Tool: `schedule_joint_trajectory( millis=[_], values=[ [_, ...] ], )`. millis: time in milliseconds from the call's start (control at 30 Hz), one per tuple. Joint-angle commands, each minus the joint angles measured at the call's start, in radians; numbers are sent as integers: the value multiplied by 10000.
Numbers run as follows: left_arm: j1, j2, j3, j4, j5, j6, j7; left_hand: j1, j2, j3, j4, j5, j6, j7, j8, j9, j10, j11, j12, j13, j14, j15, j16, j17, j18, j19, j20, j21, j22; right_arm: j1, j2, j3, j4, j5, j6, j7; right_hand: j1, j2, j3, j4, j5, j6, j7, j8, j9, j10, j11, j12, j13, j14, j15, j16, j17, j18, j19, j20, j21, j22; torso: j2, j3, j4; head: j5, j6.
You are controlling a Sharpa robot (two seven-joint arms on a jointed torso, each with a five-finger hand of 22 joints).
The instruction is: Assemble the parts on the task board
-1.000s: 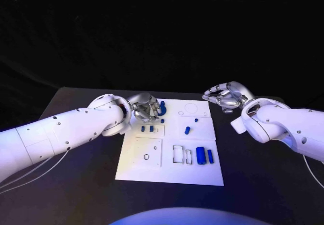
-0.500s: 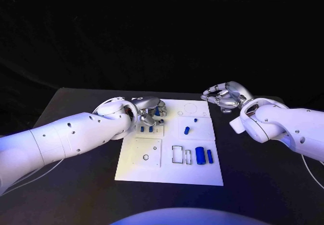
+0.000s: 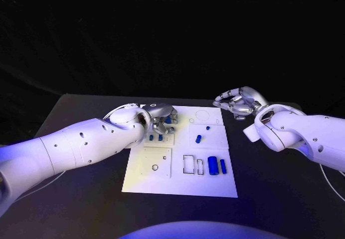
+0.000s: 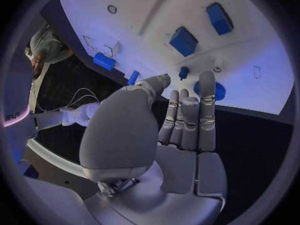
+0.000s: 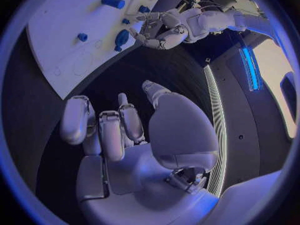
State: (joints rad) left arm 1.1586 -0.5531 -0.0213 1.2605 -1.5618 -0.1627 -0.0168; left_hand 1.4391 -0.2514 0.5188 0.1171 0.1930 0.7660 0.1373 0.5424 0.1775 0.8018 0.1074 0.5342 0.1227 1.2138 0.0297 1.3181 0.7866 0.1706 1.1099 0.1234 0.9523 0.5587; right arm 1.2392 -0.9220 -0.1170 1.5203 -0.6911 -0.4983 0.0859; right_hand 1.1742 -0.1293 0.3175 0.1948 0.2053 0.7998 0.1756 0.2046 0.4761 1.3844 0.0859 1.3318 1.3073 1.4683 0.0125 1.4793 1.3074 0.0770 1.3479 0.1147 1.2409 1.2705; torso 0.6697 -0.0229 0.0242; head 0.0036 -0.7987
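The left hand (image 3: 161,117) has slid lower over the task board's (image 3: 180,186) upper-left corner — fingers apart, holding nothing, blue parts (image 3: 213,165) beside it. Right hand (image 3: 241,102), upper right, unchanged — fingers curled, empty.

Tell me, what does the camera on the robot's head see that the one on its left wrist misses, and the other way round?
The head view alone takes in the whole task board on the black table, with the right hand off the board's far right corner, holding nothing. The left wrist view alone shows the left hand close up from behind, its fingers straight and empty near a round blue part. Both show the left hand, the white board and blue parts lying on it.
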Motion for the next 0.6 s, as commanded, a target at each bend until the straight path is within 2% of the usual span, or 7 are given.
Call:
schedule_joint_trajectory(
  millis=[33, 367, 600],
  values=[
    [-2, 97, 5, -55, -409, 386, -468, 108, -14, 140, -40, 13, 163, -13, -114, -41, 271, -25, -38, -85, 204, -26, 163, 153, 134, 115, -7, 136, 81, -5, 16, 0, 3, -35, 72, 94, 68, 2, -33, 39, 34, -6, -58, 65, 9, -58, -24, -49, 139, 444, -40, -47, 180, 135, -64, -7, -53, -8, 4, 2, 10, -2, 0],
    [-5, 403, 3, -382, -470, 614, -754, 94, -27, 366, -112, 1, 321, 21, -255, -100, 556, -28, -135, -237, 346, -20, 298, 175, 102, 204, -13, 411, 382, -5, 32, 0, 8, -37, 75, 93, 86, 9, -41, 45, 41, -9, -58, 68, 10, -56, -23, -45, 146, 443, -40, -50, 185, 135, -67, -7, -60, -10, 11, 0, -3, 3, -7],
    [-8, 524, 0, -521, -467, 788, -861, 60, -26, 431, -124, -2, 351, 50, -318, -124, 627, -12, -175, -288, 435, -3, 384, 282, 72, 275, -12, 566, 582, -5, 28, 0, 20, -37, 72, 99, 86, 9, -41, 45, 41, -9, -58, 68, 10, -56, -23, -45, 146, 443, -40, -50, 185, 135, -67, -7, -60, -10, 2, 4, 14, -18, -31]
  ],
)
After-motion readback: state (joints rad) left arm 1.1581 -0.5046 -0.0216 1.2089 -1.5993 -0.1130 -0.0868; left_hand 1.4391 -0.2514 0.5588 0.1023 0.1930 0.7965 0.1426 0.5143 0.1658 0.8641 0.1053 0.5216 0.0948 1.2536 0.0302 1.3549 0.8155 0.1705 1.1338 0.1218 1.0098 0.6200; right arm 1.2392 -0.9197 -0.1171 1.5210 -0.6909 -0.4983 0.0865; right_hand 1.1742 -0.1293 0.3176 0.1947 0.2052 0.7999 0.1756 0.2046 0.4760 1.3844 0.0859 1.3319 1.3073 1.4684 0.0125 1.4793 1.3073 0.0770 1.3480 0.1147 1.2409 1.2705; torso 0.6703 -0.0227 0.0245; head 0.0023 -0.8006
